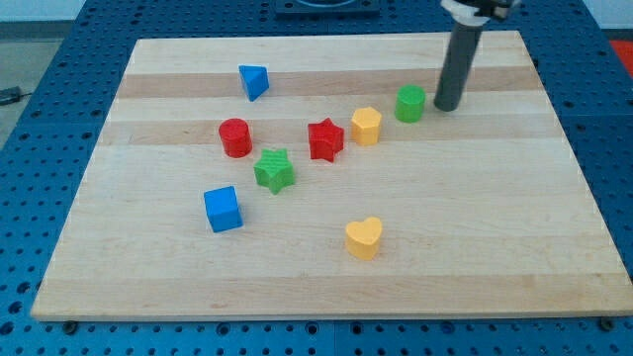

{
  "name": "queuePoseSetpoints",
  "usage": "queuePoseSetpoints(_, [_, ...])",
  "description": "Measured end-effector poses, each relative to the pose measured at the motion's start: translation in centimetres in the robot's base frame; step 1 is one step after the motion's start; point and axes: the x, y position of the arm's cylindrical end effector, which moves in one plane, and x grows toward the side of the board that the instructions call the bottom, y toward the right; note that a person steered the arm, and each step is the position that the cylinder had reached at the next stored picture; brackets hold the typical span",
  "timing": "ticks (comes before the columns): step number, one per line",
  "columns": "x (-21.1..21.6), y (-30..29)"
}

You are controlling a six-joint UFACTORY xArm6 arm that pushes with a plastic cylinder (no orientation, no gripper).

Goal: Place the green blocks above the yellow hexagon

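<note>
My tip [446, 107] rests on the wood surface [475, 247]; there is no claw, so no open/closed state. Green block [409, 103], approx. cylinder, just left of tip. Yellow hexagon [366, 126] further left and lower. Green star [274, 170] far down-left, past red star [325, 139].

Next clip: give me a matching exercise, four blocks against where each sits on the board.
Blocks:
1. blue triangular block
2. yellow heart
3. green cylinder
4. blue cube

Places:
A. nearest the view's bottom
B. just left of my tip
C. nearest the view's top
D. farthest to the view's left

Pairs: 1-C, 2-A, 3-B, 4-D
</note>
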Motion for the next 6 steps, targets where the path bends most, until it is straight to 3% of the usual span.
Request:
queuePoseSetpoints(1, [0.0, -2.1])
queuePoseSetpoints(2, [0.2, 2.4])
queuePoseSetpoints(3, [6.6, 1.6])
queuePoseSetpoints(4, [11.3, -4.3])
queuePoseSetpoints(6, [16.0, -14.4])
